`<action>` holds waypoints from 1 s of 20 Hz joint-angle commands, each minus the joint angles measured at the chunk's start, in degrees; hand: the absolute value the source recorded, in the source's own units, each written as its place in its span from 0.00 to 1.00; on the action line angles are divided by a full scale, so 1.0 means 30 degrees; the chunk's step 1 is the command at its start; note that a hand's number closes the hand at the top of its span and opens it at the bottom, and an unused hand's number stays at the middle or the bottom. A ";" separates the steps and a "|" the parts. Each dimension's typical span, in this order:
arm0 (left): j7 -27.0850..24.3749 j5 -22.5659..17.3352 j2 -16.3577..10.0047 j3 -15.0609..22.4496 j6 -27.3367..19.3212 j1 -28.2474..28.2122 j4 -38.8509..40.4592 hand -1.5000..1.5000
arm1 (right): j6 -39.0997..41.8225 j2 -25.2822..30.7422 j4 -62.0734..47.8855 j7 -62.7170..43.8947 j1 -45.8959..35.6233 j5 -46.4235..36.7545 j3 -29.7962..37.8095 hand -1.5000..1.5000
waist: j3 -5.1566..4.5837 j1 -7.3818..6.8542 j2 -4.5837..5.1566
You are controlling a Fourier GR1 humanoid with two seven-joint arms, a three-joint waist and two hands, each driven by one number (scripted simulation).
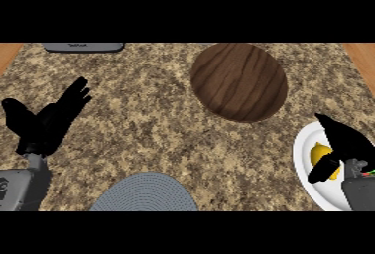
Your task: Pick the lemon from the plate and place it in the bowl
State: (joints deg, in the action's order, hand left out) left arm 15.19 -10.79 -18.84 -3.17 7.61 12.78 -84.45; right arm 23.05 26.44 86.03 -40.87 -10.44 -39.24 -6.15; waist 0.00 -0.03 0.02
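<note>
Right hand point(351, 146), fingers straight and thumb apart, over the lemon point(319, 153) on the white plate point(306, 179)

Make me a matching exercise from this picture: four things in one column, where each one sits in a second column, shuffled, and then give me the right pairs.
Things
1. lemon
2. left hand
3. brown wooden dish
4. grey ribbed dish

Places
A. at the view's lower edge, in the middle
B. on the white plate at the right
C. at the left of the view, fingers straight
D. towards the counter's far side, right of centre

Pairs: 1-B, 2-C, 3-D, 4-A
</note>
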 commanded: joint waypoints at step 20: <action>0.0873 0.1365 0.1511 -0.0730 0.0616 -0.0058 -0.0814 0.50 | -0.1883 -0.1346 -0.1065 0.4815 0.0435 -0.3833 0.1129 1.00 | -0.0001 0.0050 -0.0025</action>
State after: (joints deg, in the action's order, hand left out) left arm 15.89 -7.67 -15.63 -5.98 10.30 12.08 -85.62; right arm 16.78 23.03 79.24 -26.85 -11.74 -49.78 -2.85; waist -0.33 0.03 -0.26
